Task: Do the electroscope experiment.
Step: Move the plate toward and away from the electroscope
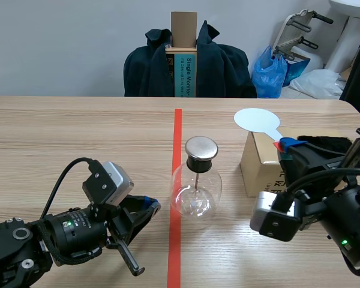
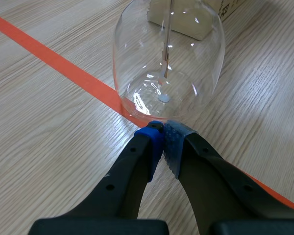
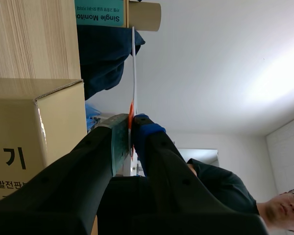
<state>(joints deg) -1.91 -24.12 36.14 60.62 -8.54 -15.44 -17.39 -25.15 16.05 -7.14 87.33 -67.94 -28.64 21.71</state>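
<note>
The electroscope is a clear glass flask with a round metal cap and a thin rod inside, standing on the red tape line. My left gripper lies low to its left, shut on nothing. In the left wrist view the gripper has its tips right at the foot of the flask. My right gripper is shut on the handle of a white round paddle, held over the cardboard box. The right wrist view shows the paddle edge-on, rising from the gripper.
A black furry cloth lies on the box next to my right arm. Across the table stands a chair draped with a dark jacket, and a blue bag sits behind. A person shows in the right wrist view.
</note>
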